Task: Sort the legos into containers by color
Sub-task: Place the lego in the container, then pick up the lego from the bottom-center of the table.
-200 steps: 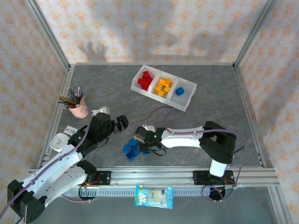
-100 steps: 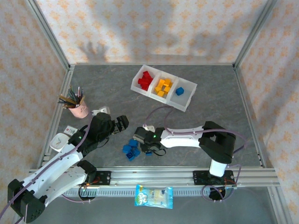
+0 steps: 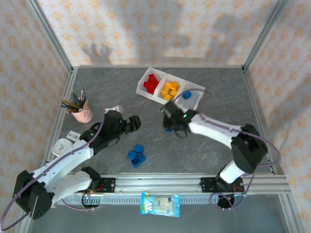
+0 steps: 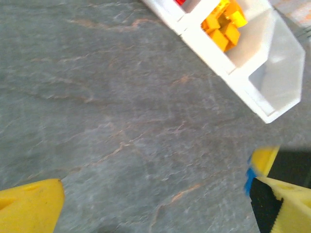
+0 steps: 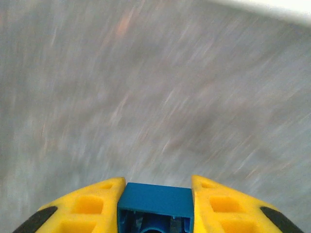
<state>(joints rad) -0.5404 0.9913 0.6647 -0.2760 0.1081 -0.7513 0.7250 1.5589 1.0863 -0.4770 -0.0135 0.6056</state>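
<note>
Three square compartments joined in a row make up the white translucent plastic tray (image 3: 142, 80), which is set askew at the far middle of the grey stone-patterned bench (image 3: 218, 87). Small red plastic bricks (image 3: 151, 83) are piled in its left compartment and yellow-orange plastic bricks (image 3: 170, 90) in the middle one. A single blue brick (image 3: 186, 95) is seen in the right one.

A small blue plastic brick (image 5: 155, 201) is clamped between the yellow fingers of the right end effector (image 5: 156, 187), which is held near the tray's near side. A cluster of loose blue bricks (image 3: 136, 155) is left on the bench, between the two arms and well apart from the tray. The left end effector (image 3: 132, 123) is held with its fingers (image 4: 34, 206) spread wide apart and with nothing between them.

A pink pen cup stuffed with pencils (image 3: 82, 114) is placed towards the left edge, with flat white items (image 3: 60, 145) near it. A blue-and-white snack packet (image 3: 160, 204) is laid in front of the rail.

The bench in the right wrist view is smeared by blur, and the pale strip (image 5: 262, 6) at its top corner cannot be identified. In the left wrist view the tray is cut off by the frame edge, and a blue sliver (image 4: 249, 180) beside one finger cannot be made out. The loose cluster's bricks are packed too tightly to be counted.
</note>
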